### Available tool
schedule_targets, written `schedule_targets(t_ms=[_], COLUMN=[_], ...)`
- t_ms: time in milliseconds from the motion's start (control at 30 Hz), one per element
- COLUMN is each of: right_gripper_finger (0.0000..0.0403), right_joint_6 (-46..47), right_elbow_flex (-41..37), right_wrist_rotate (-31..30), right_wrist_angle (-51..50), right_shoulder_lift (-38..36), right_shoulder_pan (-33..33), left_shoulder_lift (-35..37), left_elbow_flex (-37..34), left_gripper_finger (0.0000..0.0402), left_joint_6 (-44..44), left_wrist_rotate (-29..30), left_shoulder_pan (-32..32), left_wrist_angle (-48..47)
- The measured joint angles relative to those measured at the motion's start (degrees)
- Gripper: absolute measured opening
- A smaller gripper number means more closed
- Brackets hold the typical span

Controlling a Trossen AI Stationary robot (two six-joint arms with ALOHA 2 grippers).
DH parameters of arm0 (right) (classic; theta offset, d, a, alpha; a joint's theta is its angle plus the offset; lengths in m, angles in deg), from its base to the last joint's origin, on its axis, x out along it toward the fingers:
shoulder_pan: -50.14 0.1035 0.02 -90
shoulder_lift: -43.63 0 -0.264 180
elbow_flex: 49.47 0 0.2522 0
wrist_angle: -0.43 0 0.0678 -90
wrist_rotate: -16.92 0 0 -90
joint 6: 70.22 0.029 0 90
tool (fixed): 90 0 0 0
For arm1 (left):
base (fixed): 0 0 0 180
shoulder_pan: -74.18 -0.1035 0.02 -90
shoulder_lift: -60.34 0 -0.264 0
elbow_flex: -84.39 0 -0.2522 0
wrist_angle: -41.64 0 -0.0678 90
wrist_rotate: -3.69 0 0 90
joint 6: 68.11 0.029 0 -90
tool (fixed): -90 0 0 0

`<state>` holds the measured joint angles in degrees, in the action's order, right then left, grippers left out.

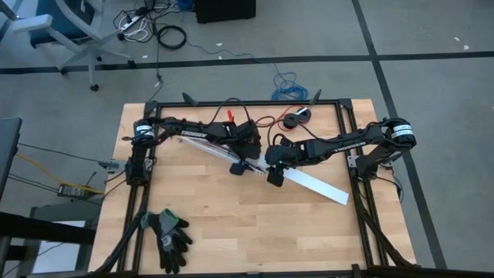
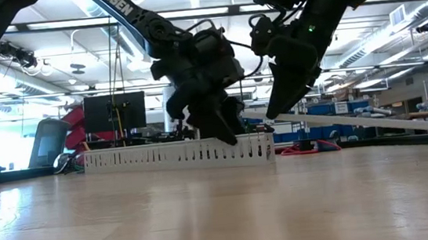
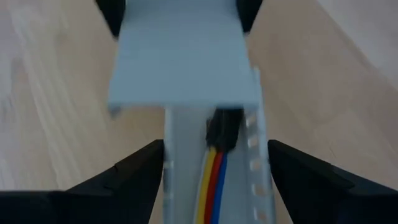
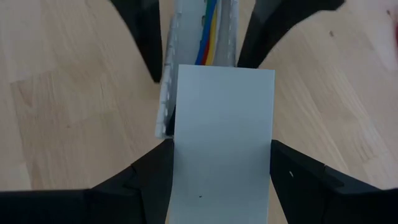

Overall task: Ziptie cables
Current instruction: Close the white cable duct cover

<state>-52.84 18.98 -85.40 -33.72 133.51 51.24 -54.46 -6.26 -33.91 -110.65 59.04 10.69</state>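
Observation:
A grey slotted cable duct [image 2: 162, 156] lies flat on the table, slanting across its middle [image 1: 212, 148]. The cables [image 3: 216, 177], yellow, red and blue here, run along inside it to a dark end [image 3: 224, 127]. My left gripper [image 3: 216, 149] stands over the duct with one finger on each side. My right gripper [image 4: 221, 146] is shut on the flat grey lid [image 4: 221, 124]. The lid's near end hovers over the duct just past the dark end. Its other end reaches toward the table's right edge [image 1: 320, 188]. My left gripper comes from above, with its fingers across the duct. Each finger [image 3: 143, 177] has yet to close against the outside of a slotted side wall [image 3: 169, 180]. The duct stays flat on the table. My right gripper pinches the lid across its width, one finger [image 4: 146, 171] on each long edge [image 4: 180, 162]. It comes slanting down from the table's right. The held end [image 2: 265, 115] is raised above the duct, and the lid runs slanted toward the right edge.
A black and green glove [image 1: 170, 235] lies near the table's near-left corner. A red wire with a black spool [image 1: 293, 117] sits at the far edge, and a blue wire coil [image 1: 287, 86] lies beyond it. Black frame rails [image 1: 347, 154] border the table. Bare wood spreads toward the near edge.

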Motion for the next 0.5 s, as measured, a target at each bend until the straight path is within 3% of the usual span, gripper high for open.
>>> schedule_targets(t_ms=[500], right_gripper_finger=[0.0231], right_joint_6=[0.5], right_elbow_flex=[0.0], right_wrist_rotate=[0.0], right_wrist_angle=[-0.1], right_shoulder_lift=[0.0], right_shoulder_pan=[0.0], left_shoulder_lift=[-1.9], left_elbow_flex=[-2.0], left_gripper_finger=[0.0294], left_joint_6=[0.1], left_wrist_rotate=[1.9], left_shoulder_pan=[1.8], left_wrist_angle=[5.8])
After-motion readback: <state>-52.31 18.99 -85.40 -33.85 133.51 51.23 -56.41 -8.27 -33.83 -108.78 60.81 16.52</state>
